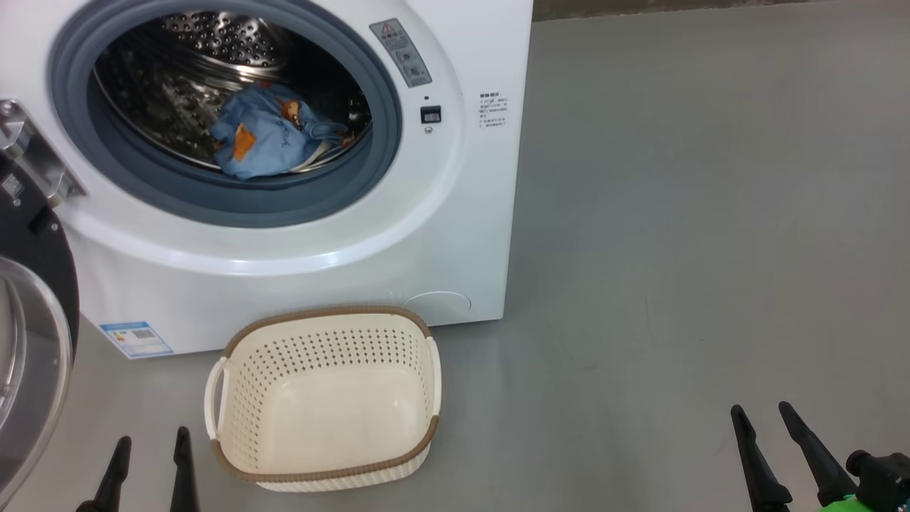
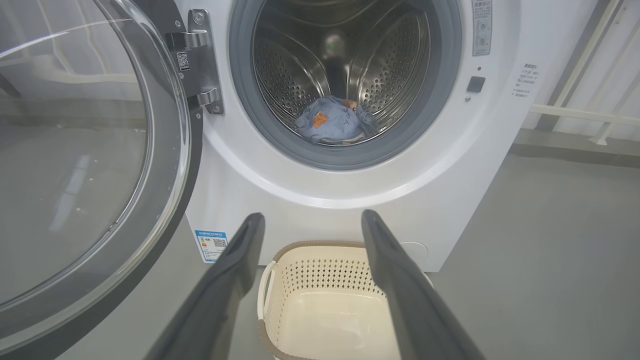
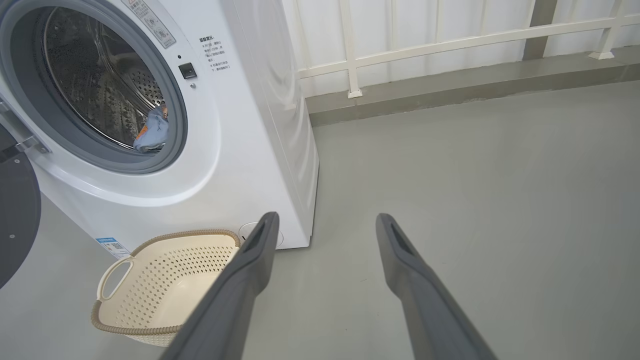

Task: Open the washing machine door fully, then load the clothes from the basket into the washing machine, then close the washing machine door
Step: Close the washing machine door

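Note:
The white washing machine stands with its round door swung wide open to the left, glass bowl facing out. Light-blue clothes with orange patches lie in a heap inside the steel drum. On the floor before the washer sits the cream basket, nothing in it. My left gripper is open, low beside the basket's left handle. My right gripper is open too, far to the right over bare floor. Both hold nothing.
Grey floor stretches to the right of the washer. A white railing and a low kerb run along the wall behind. The open door's black frame juts out at the left, near my left arm.

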Controlling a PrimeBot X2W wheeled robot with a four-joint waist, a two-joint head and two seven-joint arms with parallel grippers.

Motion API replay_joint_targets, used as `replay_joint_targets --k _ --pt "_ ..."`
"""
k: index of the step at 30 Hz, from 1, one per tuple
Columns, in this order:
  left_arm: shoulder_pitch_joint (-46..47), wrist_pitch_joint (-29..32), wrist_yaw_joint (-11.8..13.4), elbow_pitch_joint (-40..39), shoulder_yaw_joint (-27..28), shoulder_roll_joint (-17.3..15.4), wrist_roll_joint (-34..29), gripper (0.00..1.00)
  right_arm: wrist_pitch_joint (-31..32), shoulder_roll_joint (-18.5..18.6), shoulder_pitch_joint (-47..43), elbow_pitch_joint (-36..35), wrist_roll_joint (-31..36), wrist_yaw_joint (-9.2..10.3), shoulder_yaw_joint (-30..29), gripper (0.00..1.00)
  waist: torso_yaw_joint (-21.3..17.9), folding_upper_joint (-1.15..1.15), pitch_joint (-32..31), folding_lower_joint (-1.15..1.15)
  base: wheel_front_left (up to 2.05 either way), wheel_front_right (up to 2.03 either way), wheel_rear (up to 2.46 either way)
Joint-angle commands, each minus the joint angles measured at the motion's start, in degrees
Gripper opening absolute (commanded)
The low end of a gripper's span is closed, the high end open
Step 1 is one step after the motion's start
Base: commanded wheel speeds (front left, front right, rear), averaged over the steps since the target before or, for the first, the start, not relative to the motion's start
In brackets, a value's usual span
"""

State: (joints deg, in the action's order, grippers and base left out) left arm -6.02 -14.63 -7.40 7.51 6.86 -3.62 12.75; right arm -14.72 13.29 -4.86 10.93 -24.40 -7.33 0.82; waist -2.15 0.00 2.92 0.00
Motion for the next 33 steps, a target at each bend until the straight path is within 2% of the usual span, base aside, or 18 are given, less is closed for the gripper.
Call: replay_joint_targets --k 1,9,16,23,33 --pt "0.9 -0.4 -0.1 -1.7 1.8 -0.6 -0.3 1.0 -0.3 1.2 0.9 -1.5 0.0 -0.16 1.0 1.0 0.0 0.0 0.0 0.0 -0.64 0.64 0.0" --pt "1.3 -0.4 -0.1 -1.7 1.9 -0.3 0.0 1.0 -0.3 1.2 1.0 -1.5 0.0 -0.16 1.1 1.0 0.8 0.0 -0.1 0.0 -0.15 0.15 0.0" --pt "1.6 -0.4 -0.1 -1.4 2.3 0.0 0.7 1.0 -0.3 1.5 1.4 -1.6 0.0 -0.16 2.3 1.0 4.0 0.0 -0.4 0.0 0.0 0.0 0.0" --pt "1.3 -0.4 -0.1 -0.7 4.3 0.4 1.6 1.0 -0.3 1.7 2.6 -1.2 -0.2 -0.16 4.5 1.0 9.6 0.0 -0.6 0.0 0.0 0.0 0.0" --pt "0.1 -0.4 0.2 1.1 5.5 0.7 3.5 1.0 -0.3 2.6 6.6 0.5 -0.7 -0.16 10.4 1.0 20.4 0.0 -0.8 0.0 0.0 0.0 0.0"
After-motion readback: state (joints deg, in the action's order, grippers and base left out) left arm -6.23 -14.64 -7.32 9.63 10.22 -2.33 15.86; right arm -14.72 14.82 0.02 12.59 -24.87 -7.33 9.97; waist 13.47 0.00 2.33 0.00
